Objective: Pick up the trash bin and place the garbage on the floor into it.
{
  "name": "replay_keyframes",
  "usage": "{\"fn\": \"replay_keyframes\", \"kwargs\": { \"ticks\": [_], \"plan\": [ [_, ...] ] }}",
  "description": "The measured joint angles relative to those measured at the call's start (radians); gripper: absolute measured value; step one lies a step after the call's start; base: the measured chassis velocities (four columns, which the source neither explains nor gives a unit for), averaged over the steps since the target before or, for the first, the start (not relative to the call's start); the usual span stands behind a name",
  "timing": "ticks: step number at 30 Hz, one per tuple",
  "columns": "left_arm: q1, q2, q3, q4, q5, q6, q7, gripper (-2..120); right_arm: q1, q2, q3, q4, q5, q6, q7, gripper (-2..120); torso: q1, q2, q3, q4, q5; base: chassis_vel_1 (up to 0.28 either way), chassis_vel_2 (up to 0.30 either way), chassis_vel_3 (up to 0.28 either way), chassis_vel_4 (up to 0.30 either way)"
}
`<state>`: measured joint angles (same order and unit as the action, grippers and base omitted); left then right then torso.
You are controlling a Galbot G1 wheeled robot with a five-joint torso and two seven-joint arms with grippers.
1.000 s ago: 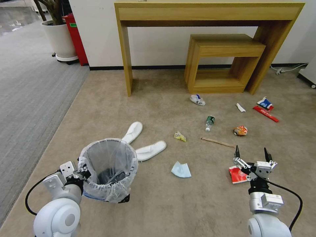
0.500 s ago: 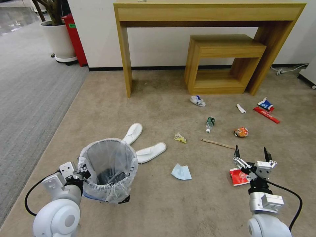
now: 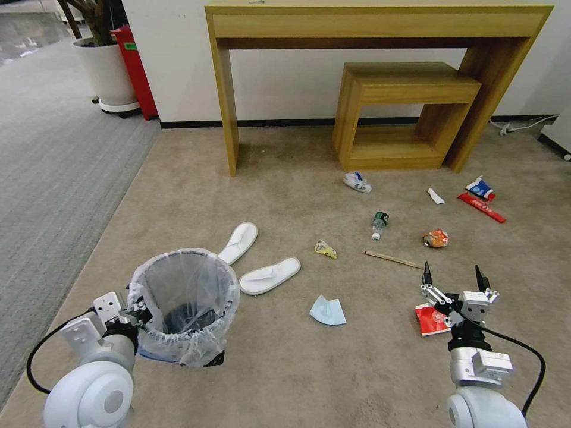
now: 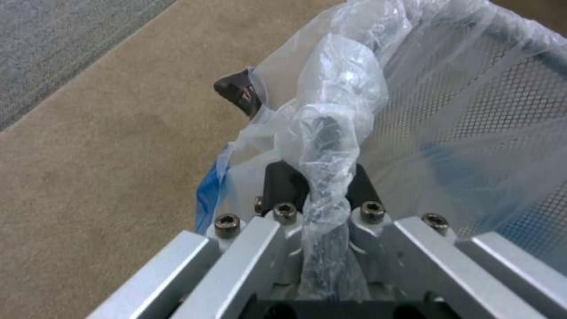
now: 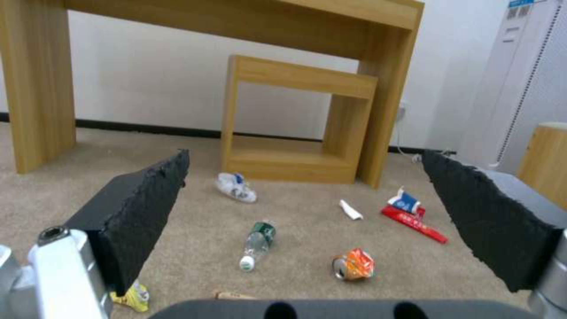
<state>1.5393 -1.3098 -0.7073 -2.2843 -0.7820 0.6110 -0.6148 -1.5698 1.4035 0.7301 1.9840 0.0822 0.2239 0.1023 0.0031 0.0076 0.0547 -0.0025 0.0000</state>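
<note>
Two arms: both in the head view, left at 7 o'clock, right at 5 o'clock.
Left gripper (image 3: 138, 309): clamped on the rim and bag of the small round black mesh trash bin with crinkled translucent plastic liner (image 3: 184, 297). The wrist view has liner bunched between the fingers (image 4: 239, 91). Judged: a rim pinch lets one arm carry the bin with its mouth up.
Bin position: 7 o'clock on the beige short-pile carpet floor (image 3: 285, 178); whether it is lifted or resting, cannot tell.
Right gripper (image 3: 453, 278): jaws spread wide, holding nothing, poised over the flat red packet at 5 o'clock. Judged: open in readiness for a pick.
Garbage on floor: pair of white slippers (image 3: 269, 276) just beside the bin; pale blue face mask (image 3: 327, 311) near centre; thin wooden stick (image 3: 392, 258); green-labelled clear bottle (image 3: 379, 224); crumpled orange can (image 3: 436, 239); long red bar wrapper (image 3: 482, 207) at 2 o'clock.
Progress: judged early; litter is uncollected.
Background: tall light-wood console table (image 3: 380, 24) at 12 o'clock.
</note>
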Motion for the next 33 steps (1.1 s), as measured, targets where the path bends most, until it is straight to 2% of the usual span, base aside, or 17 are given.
{"fn": "replay_keyframes", "kwargs": {
  "ticks": [33],
  "plan": [
    [-0.001,-0.024,0.018,0.007,0.017,-0.007,0.003,3,0.001,0.0,0.006,-0.013,-0.014,0.008,-0.009,100,0.0,0.0,0.0,0.0,0.0,0.004,0.003,-0.006,-0.002]
  ]
}}
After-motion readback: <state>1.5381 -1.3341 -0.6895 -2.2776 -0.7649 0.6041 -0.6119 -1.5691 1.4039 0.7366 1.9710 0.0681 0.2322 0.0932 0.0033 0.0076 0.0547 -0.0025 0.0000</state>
